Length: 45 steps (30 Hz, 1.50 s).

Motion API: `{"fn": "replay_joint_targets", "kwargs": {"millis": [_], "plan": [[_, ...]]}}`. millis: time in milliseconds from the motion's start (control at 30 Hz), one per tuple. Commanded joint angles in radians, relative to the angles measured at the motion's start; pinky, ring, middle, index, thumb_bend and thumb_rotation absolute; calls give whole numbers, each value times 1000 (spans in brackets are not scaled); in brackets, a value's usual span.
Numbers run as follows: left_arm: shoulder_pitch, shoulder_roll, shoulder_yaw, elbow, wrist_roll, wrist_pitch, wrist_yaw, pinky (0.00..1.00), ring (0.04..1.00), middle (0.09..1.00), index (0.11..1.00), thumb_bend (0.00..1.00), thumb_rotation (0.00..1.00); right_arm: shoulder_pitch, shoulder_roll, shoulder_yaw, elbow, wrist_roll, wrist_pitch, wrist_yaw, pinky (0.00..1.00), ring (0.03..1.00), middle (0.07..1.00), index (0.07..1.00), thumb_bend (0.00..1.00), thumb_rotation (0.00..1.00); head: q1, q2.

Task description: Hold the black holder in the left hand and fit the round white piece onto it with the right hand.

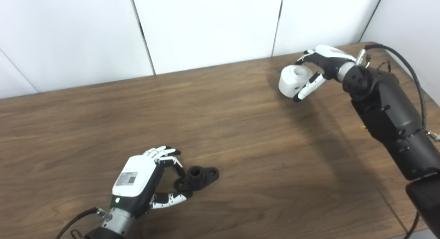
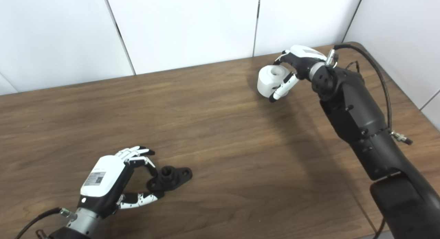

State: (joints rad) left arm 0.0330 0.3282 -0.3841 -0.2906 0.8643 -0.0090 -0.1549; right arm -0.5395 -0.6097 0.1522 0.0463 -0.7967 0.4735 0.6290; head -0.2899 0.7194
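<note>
At upper right, the right hand (image 1: 314, 72) grips the round white piece (image 1: 293, 80). At lower left, the left hand (image 1: 144, 179) curls around the black holder (image 1: 197, 177) on the table (image 1: 240, 146), seemingly not lifted. Fitting remains.

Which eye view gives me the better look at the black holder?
Left eye view: the holder sits nearer the picture's middle, its collar and end hole clear beside the left hand. The right eye view shows the same holder, further left, with the fingers likewise covering its near end.
</note>
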Motion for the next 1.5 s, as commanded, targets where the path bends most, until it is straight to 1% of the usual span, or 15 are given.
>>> {"fn": "replay_joint_targets", "kwargs": {"millis": [0,200,300,333,467,600,667,700,733,767,800,900,1033,1300,1467], "plan": [[27,18,-21,13,31,1,-48,875,869,811,487,522,51,-35,-29,-3,-21,1,-7,-28,982,1000,1000,817,983,301,1,1],[27,18,-22,11,33,2,-50,877,873,814,487,522,51,-36,-34,-3,-21,8,-8,-37,981,1000,1000,804,974,314,1,2],[28,18,-23,11,34,-2,-47,872,870,811,487,522,51,-34,-33,-9,-22,18,-10,-49,985,1000,999,771,958,309,1,2],[30,18,-23,7,35,1,-50,874,872,812,487,522,51,-33,-32,-11,-24,22,-9,-51,988,1000,997,754,946,305,2,7],[31,15,-23,-1,38,7,-58,874,873,813,487,522,51,-31,-35,-14,-29,37,-9,-60,998,1000,971,676,889,294,4,8],[32,15,-26,-4,47,10,-61,872,873,813,487,522,51,-28,-34,-20,-30,50,-10,-80,1000,1000,942,623,852,252,6,11],[32,14,-27,-8,52,14,-68,875,875,813,487,522,51,-22,-27,-30,-27,62,-21,-113,1000,1000,922,599,836,222,6,11],[32,14,-27,-10,52,14,-70,876,876,814,487,522,51,-18,-23,-36,-25,68,-27,-135,1000,1000,915,547,684,187,7,13],[33,14,-27,-11,52,14,-70,877,876,814,487,522,52,-13,-15,-47,-21,77,-40,-169,1000,998,904,519,606,166,7,15],[34,14,-27,-12,51,14,-70,877,876,813,487,522,52,-8,-9,-54,-18,84,-55,-200,1000,976,874,497,551,147,7,15],[34,15,-27,-13,50,14,-70,877,876,813,487,522,52,-4,-7,-57,-16,86,-68,-226,998,965,862,491,538,142,5,15],[35,16,-27,-16,50,13,-69,877,875,813,487,522,52,4,-15,-43,-23,73,-96,-272,996,946,834,485,526,137,5,16],[34,15,-24,-15,44,10,-65,877,871,811,487,522,52,7,-23,-30,-25,70,-111,-296,993,944,822,485,525,135,4,18],[32,11,-23,-10,42,4,-53,874,865,805,487,522,51,17,-27,-24,-19,79,-123,-314,964,939,816,485,524,134,4,17],[31,8,-24,-3,45,0,-46,867,863,805,487,522,51,25,-34,-21,-29,80,-137,-312,973,942,821,485,524,134,10,14]]}}
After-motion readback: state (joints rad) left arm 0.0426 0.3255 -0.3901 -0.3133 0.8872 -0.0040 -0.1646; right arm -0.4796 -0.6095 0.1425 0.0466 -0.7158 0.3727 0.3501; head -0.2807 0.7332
